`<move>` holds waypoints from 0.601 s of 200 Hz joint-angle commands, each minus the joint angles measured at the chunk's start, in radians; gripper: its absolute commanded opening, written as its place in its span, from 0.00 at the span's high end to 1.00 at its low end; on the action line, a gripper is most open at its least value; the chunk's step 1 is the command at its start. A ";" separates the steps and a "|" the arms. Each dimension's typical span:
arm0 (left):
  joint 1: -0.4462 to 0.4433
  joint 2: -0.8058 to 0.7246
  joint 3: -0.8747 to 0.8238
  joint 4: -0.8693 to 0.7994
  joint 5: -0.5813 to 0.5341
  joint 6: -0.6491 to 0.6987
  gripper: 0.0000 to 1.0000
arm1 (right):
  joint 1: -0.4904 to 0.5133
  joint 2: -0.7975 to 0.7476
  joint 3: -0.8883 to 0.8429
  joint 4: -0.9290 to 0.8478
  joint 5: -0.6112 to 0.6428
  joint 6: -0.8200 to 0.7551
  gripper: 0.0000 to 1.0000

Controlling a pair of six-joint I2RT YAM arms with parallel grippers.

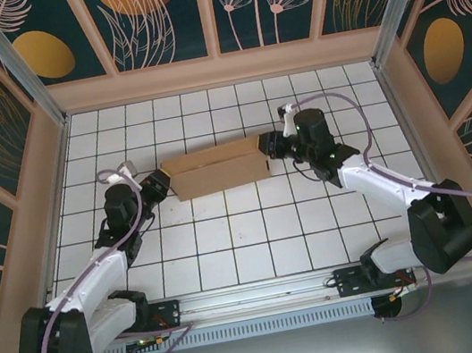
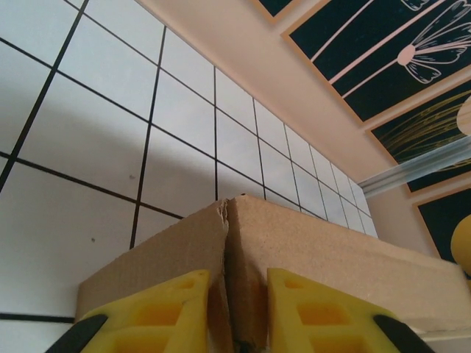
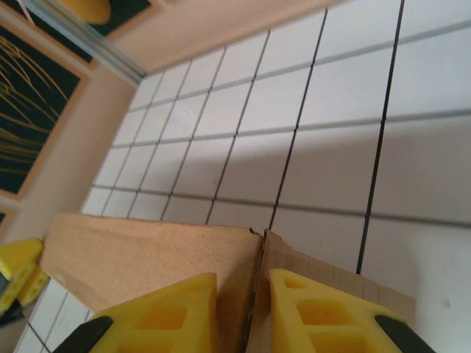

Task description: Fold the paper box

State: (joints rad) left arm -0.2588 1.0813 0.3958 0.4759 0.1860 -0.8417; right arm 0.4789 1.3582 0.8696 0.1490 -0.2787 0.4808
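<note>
We looked down from above and behind the arm bases onto the white tiled table (image 1: pixel 254 228). Our wrist cameras sat close behind yellow fingers (image 2: pixel 165 309) (image 3: pixel 173 312), facing each other along the plain brown corrugated cardboard box (image 1: pixel 217 169) (image 2: pixel 309 243) (image 3: pixel 147 250), shared by all three.

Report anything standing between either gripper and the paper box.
Nothing visible does. The left gripper grips the paper box at its left end and the right gripper grips its right end. In each wrist view the yellow fingers pinch it directly.
</note>
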 commanded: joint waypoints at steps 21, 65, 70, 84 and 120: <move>-0.021 0.221 0.193 0.188 0.137 0.030 0.76 | -0.028 0.111 0.136 0.091 -0.076 -0.041 0.76; -0.021 0.347 0.286 0.322 0.121 0.158 0.76 | -0.085 0.187 0.128 0.233 -0.119 -0.084 0.76; -0.021 0.355 0.276 0.348 0.123 0.172 0.76 | -0.087 0.188 0.109 0.260 -0.117 -0.094 0.76; -0.021 0.375 0.219 0.437 0.124 0.204 0.76 | -0.089 0.181 0.034 0.343 -0.108 -0.124 0.76; -0.074 0.362 0.015 0.606 0.079 0.296 0.76 | -0.078 0.123 -0.243 0.605 -0.061 -0.131 0.77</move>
State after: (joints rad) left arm -0.2680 1.4475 0.5117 0.9131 0.2085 -0.6571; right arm 0.3668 1.5299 0.7708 0.5297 -0.2920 0.3862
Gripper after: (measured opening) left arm 0.229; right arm 0.230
